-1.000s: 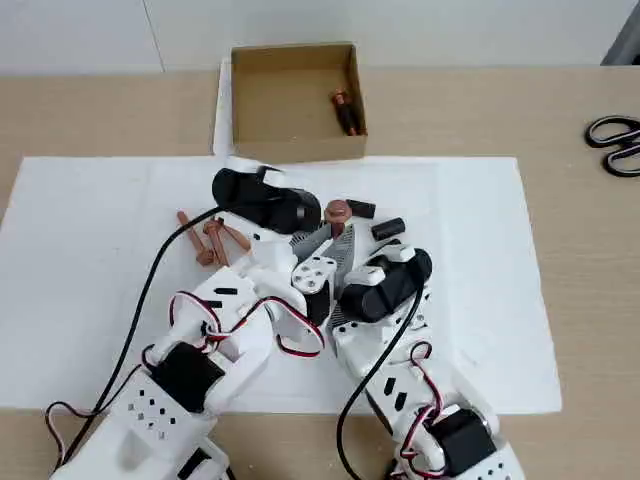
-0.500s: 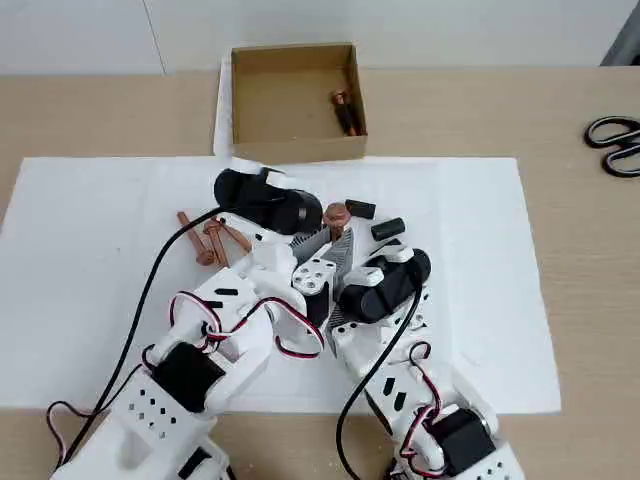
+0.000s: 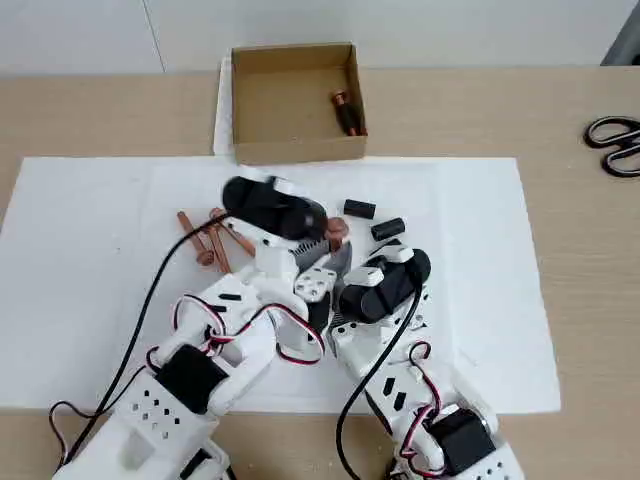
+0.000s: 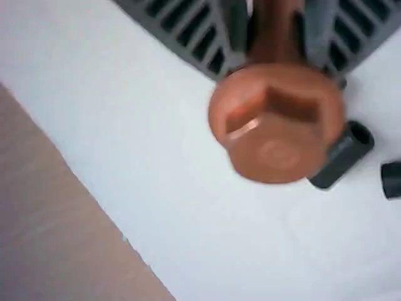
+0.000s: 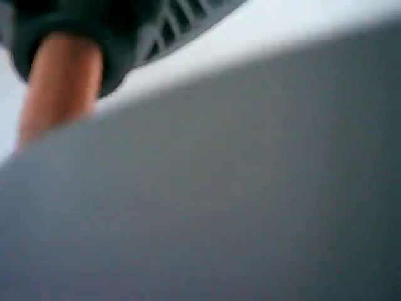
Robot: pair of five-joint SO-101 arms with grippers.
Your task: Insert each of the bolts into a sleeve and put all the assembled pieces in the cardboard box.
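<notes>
Left gripper: closed on a bolt. The shank is clamped between the ribbed jaws and the hexagonal head projects past the tips.
Right gripper: sits just beside the left gripper, tips close to the held bolt. It holds a black sleeve.
Sleeves: two black sleeves lie on the white sheet just beyond the left gripper's tips. The near sleeve is close to the bolt head; the far sleeve lies nearer the right arm.
Loose bolts: a small cluster on the sheet beside the left gripper, on the side away from the right arm.
Cardboard box: ahead of both grippers, past the sleeves. It holds one assembled piece against a side wall.
Step in hand: judged as insertion, with the bolt acquired and already entering a sleeve.
Next move: likely needs the shank pushed further into the sleeve bore and the sleeve restrained while the bolt enters.
</notes>
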